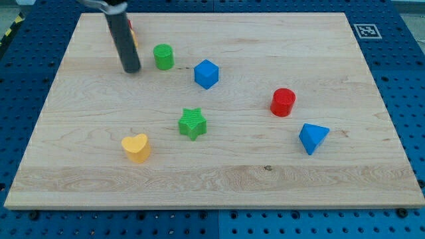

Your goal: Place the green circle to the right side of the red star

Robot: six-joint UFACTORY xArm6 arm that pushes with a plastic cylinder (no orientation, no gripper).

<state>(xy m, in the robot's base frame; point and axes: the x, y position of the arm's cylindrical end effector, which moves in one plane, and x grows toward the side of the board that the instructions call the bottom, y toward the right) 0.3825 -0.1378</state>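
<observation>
One green circle [163, 56] sits just right of my tip [131, 69] — contact unclear; nothing gripped.

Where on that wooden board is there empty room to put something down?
Bare: the strip along the view's bottom below the yellow heart block and blue triangular block, and the top right above the red cylinder block. Crowded: top left, where my tip stands beside the green cylinder block.

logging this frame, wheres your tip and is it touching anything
My tip: no gripper, holds nothing; just left of the green circle, not touching it.
</observation>
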